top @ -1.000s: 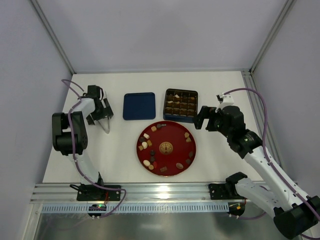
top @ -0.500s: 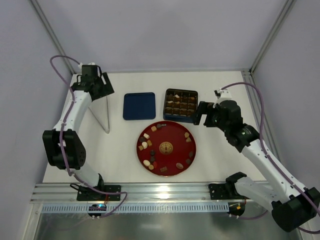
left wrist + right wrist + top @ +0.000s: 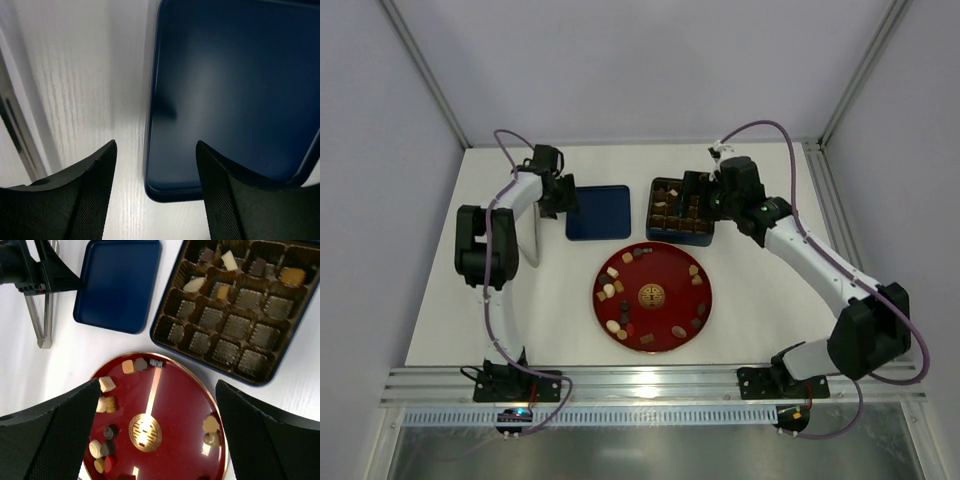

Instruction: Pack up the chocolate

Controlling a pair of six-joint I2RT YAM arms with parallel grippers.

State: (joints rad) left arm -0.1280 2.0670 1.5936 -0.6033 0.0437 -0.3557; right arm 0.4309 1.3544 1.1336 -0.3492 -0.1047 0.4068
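Most chocolate [image 3: 106, 384] lies on the red plate [image 3: 172, 400]; a few pieces sit in the tin [image 3: 235, 327]. The right tool [image 3: 157, 385] hangs wide above them: move it left to the blue lid's right edge. The left tool [image 3: 156, 147], part-spread and empty, straddles the lid [image 3: 235, 90] edge.

The overhead camera looks steeply down from behind the arms and takes in the whole bench [image 3: 560, 310]. The left wrist camera hangs close, facing down past the left hand [image 3: 156, 150] onto one corner of the blue lid [image 3: 235, 90]. The right wrist camera looks down from higher, over the box [image 3: 235, 305] and red plate [image 3: 170, 405]. All three views share the lid.
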